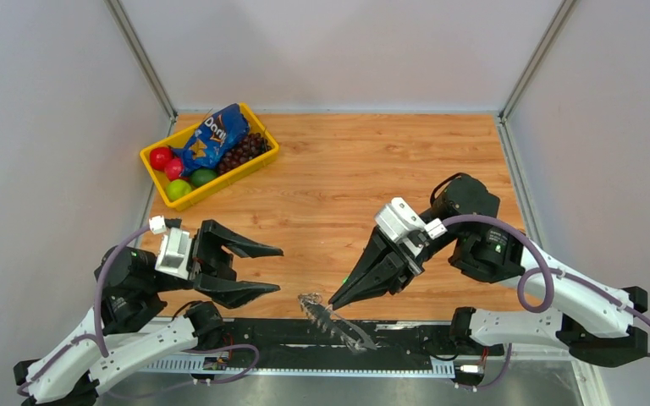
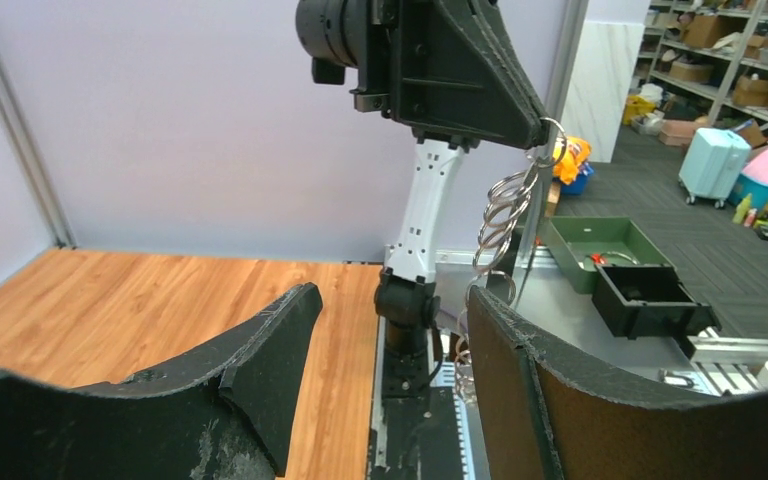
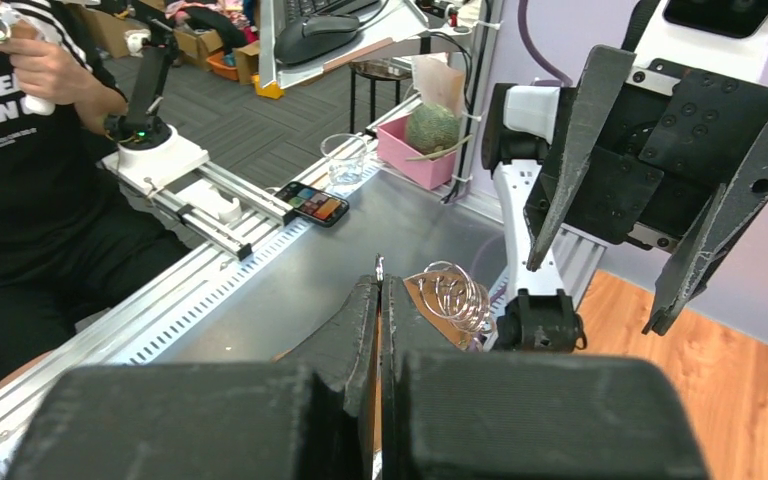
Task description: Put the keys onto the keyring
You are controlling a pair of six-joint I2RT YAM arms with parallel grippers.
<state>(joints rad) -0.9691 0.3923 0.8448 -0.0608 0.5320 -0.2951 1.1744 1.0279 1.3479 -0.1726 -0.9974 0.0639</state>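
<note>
My right gripper (image 1: 334, 302) is pinched shut on the keyring (image 1: 335, 326), which dangles at the table (image 1: 347, 169)'s near edge. My left gripper (image 1: 279, 269) gapes open nearby, with a gap between them. The far-left yellow bin (image 1: 220, 184) holds chips (image 1: 213, 138), grapes (image 1: 245, 150) and round fruit (image 1: 169, 165).

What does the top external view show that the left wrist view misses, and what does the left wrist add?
Only the top external view shows the yellow tray with a blue chip bag at the far left corner of the table. Only the left wrist view shows the room past the table: a green bin and a black bin. Both show the right gripper shut on the keyring, and the left gripper open and empty.
</note>
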